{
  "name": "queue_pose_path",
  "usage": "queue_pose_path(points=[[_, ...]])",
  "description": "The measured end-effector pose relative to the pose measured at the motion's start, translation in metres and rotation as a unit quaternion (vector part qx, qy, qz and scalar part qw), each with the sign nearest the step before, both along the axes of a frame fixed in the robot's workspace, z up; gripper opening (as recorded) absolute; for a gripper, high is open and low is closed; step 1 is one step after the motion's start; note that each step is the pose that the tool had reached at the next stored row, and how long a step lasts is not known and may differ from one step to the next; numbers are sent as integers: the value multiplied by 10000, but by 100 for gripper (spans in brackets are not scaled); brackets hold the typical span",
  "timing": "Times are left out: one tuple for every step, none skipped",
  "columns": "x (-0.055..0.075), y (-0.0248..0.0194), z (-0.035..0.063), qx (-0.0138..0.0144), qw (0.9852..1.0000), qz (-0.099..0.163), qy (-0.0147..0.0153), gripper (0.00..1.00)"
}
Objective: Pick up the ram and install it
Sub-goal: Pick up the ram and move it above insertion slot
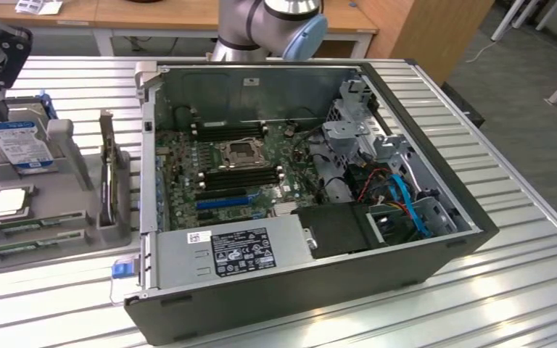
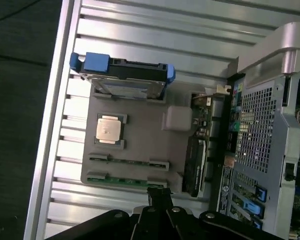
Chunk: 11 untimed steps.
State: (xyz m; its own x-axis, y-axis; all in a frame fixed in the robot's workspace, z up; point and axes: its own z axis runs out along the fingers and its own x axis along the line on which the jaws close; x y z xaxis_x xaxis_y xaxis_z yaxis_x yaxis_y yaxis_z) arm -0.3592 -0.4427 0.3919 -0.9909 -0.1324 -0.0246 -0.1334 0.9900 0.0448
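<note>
The gripper (image 2: 157, 196) has its two dark fingers pressed together with nothing between them. In the wrist view the tips overlap the end of the slot that holds the ram (image 2: 125, 180), so that end is covered. In the exterior view the gripper's dark body hangs at ten o'clock of the computer case (image 1: 259, 308). It is cut off by the picture's edge, and its lower part runs in front of the hard drive (image 1: 17, 145), so the tips are hard to make out there.

The ram (image 1: 27, 246) lies flat in the grey tray (image 1: 66, 190) at nine o'clock of the case, with nothing resting on it. A second ram stick (image 1: 27, 225) lies parallel just beside it, at its twelve o'clock. Beyond that sits the square silver processor (image 1: 8, 203), and the hard drive stands upright at the tray's twelve o'clock end. A dark expansion card (image 1: 112, 181) stands on edge at the tray's three o'clock side, between the sticks and the case.

The arm (image 1: 278, 18) shows as a grey tube and a blue-capped joint at twelve o'clock of the case. The upper edge cuts it off, so its run to the gripper cannot be followed. The wrist camera looks down on the tray from above.

The case lies open on the slatted worktop (image 1: 521, 290), with its motherboard (image 1: 230, 163) facing up
</note>
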Motion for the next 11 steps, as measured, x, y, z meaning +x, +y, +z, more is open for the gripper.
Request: queue_pose_path(points=[[0, 0, -1, 0, 10000, 89, 0, 11], [0, 0, -2, 0, 9998, 180, 0, 11], [0, 0, -3, 0, 9996, 270, 0, 11], [0, 0, -4, 0, 9994, 359, 0, 11], [0, 0, -5, 0, 9990, 449, 0, 11], [0, 0, -6, 0, 9985, 539, 0, 11], [0, 0, -7, 0, 9980, 632, 0, 11], [0, 0, -8, 0, 9974, 721, 0, 11], [0, 0, -9, 0, 9966, 819, 0, 11], [0, 0, -10, 0, 9959, 909, -1, 11], [0, 0, -11, 0, 9950, 998, 0, 11]])
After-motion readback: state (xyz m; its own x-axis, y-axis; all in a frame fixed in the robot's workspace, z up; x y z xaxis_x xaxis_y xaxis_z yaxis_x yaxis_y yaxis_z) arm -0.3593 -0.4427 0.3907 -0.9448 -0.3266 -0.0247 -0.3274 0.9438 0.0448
